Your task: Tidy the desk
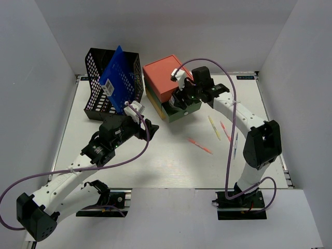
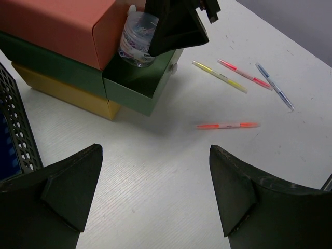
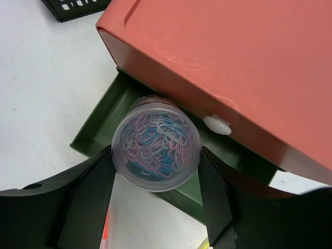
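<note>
The white desk (image 1: 166, 171) carries a drawer box with a coral top (image 1: 165, 77). Its green middle drawer (image 3: 111, 116) is pulled open. My right gripper (image 3: 155, 153) is shut on a clear round jar of coloured paper clips (image 3: 155, 150) and holds it upright, inside the drawer, behind its front rim. The same jar (image 2: 136, 39) shows in the left wrist view, inside the open green drawer (image 2: 137, 88). My left gripper (image 2: 155, 150) hangs open over bare desk in front of the box, with nothing between its fingers.
Several pens lie loose on the right: yellow (image 1: 213, 127), pink (image 1: 224, 130), blue (image 1: 235, 145) and orange (image 1: 199, 146). A black mesh basket (image 1: 101, 85) with a blue folder (image 1: 119, 78) stands at the back left. White walls enclose the desk.
</note>
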`<action>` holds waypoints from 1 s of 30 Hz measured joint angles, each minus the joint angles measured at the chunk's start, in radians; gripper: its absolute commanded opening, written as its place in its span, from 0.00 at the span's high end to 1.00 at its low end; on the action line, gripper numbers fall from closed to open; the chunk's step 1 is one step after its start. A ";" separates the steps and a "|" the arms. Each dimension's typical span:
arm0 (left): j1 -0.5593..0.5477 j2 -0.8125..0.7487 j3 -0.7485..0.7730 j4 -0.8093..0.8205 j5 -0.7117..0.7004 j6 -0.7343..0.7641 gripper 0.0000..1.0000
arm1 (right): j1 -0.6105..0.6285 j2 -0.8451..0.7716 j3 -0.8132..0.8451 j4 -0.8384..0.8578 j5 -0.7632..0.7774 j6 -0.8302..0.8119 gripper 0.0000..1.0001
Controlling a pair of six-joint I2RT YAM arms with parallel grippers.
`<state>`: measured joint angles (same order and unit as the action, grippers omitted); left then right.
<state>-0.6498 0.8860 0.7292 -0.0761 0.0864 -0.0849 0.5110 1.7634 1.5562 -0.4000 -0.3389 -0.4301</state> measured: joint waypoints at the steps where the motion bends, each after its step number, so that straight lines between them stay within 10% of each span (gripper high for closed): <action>1: 0.000 -0.001 0.000 0.000 0.000 0.001 0.07 | 0.005 0.000 0.000 -0.002 0.010 -0.002 0.79; 16: 0.000 -0.002 -0.001 0.000 0.000 0.006 0.07 | 0.036 0.044 0.000 -0.002 0.150 -0.023 0.35; 30: 0.000 -0.003 -0.001 0.000 -0.001 0.006 0.07 | 0.036 0.011 0.001 0.010 0.156 -0.007 0.22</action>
<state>-0.6498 0.8825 0.7280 -0.0757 0.0856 -0.0788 0.5472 1.7748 1.5570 -0.3904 -0.1833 -0.4374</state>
